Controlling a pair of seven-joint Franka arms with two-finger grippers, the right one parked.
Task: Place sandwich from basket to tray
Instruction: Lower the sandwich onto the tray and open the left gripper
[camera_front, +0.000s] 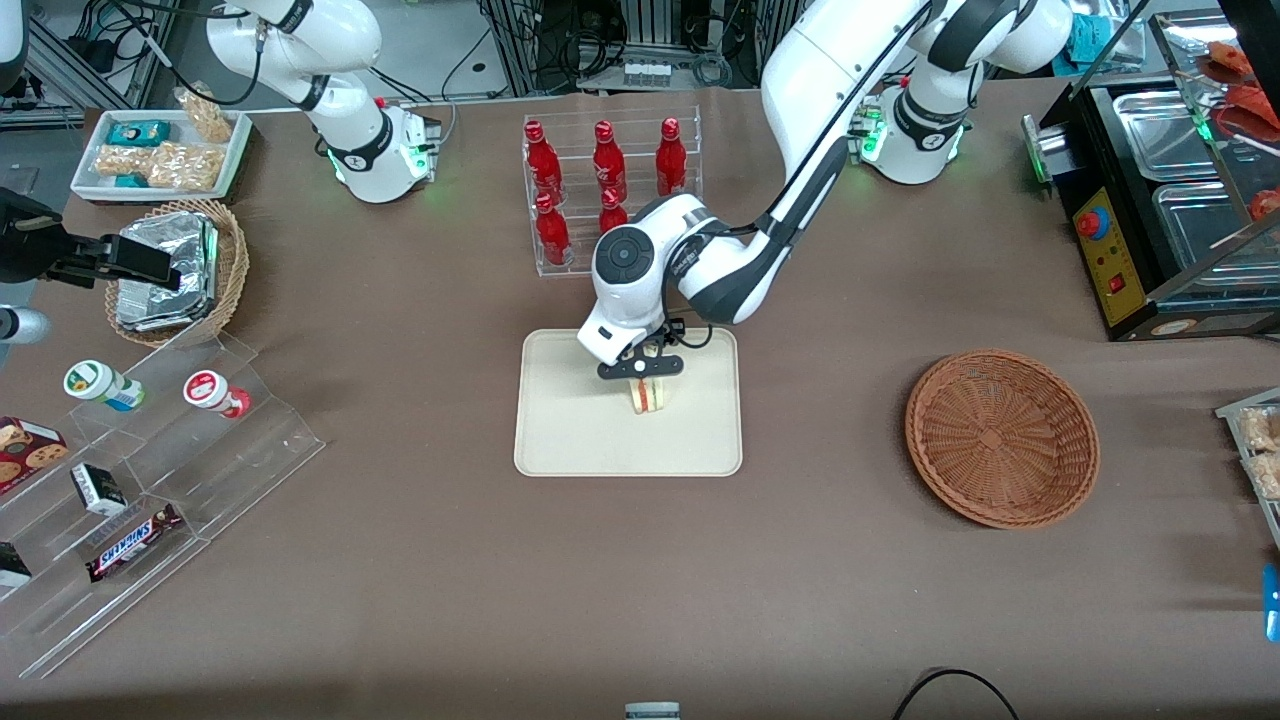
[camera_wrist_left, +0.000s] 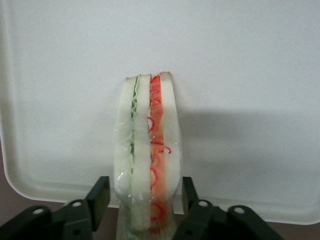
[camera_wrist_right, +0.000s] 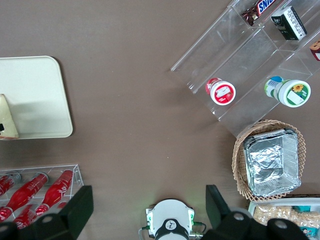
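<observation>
Front view: left arm's gripper (camera_front: 641, 368) over cream-beige rectangular tray (camera_front: 570, 440), clear-wrapped triangular white-bread sandwich (camera_front: 648, 396) below it on tray; reddish-brown round wicker basket (camera_front: 1002, 436) well apart. Left wrist view: fingers (camera_wrist_left: 99, 195) slightly parted, flanking sandwich (camera_wrist_left: 147, 150); contact unclear.

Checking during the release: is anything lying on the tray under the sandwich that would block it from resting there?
Nothing visible does. The end effector is releasing the sandwich on bare tray surface.
</observation>
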